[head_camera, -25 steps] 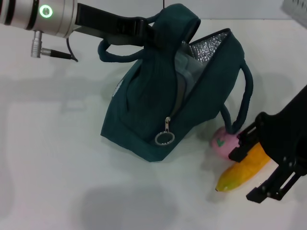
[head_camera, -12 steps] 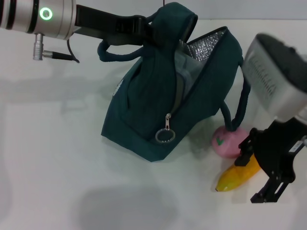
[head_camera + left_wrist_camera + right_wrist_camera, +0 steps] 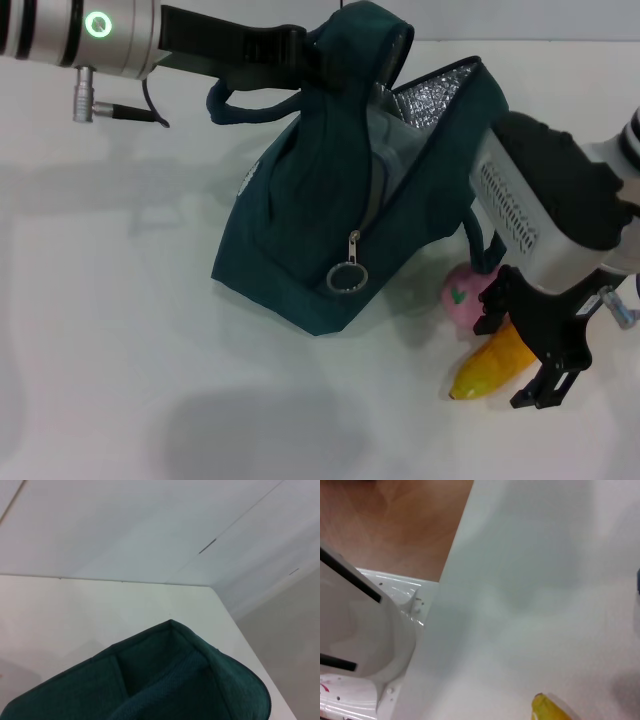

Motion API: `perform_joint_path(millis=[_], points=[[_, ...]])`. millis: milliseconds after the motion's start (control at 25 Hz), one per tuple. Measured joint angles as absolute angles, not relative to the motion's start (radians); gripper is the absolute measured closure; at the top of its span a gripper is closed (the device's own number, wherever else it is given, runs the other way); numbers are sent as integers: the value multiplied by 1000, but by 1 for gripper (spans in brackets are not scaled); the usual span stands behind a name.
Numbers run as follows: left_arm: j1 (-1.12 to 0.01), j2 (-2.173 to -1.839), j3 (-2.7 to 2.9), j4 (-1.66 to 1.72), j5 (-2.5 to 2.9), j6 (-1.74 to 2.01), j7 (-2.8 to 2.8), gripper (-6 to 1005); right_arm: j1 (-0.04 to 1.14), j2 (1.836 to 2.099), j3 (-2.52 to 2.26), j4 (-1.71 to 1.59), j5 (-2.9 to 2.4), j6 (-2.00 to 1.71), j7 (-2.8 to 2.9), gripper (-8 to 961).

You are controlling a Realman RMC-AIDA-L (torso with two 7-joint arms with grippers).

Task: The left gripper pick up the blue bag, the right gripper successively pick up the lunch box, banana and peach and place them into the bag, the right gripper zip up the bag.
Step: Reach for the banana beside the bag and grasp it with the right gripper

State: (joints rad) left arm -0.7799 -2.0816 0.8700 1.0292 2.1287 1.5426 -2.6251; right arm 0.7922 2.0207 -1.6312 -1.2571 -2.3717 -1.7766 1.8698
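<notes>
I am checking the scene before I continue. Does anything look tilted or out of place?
Yes. The blue bag leans askew, held up by its top edge in the left tool, its mouth gaping. The peach sits against the bag's base beside the banana, where the right tool is.

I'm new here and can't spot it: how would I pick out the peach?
Find the big blue bag on the white table. By its lower right corner lies the small round pink peach, beside the long yellow banana under the right gripper.
</notes>
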Motion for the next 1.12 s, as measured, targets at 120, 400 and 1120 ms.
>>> perform_joint_path(millis=[120,400,1120], points=[[-783,-2082,872,1029,2128,1542,-2627,952,792,2022,-1653,-1241,-2374,-1751,1853,274],[-787,-2081,874,1029,2128,1540,-2628,952,794,2023,-1716,-1233,-2375,-1696,1846,287],[-783,-2079,871,1030,2127,1542,-2625,951,817,2026,-1781,-1175,-2393,-1640,1849,320]])
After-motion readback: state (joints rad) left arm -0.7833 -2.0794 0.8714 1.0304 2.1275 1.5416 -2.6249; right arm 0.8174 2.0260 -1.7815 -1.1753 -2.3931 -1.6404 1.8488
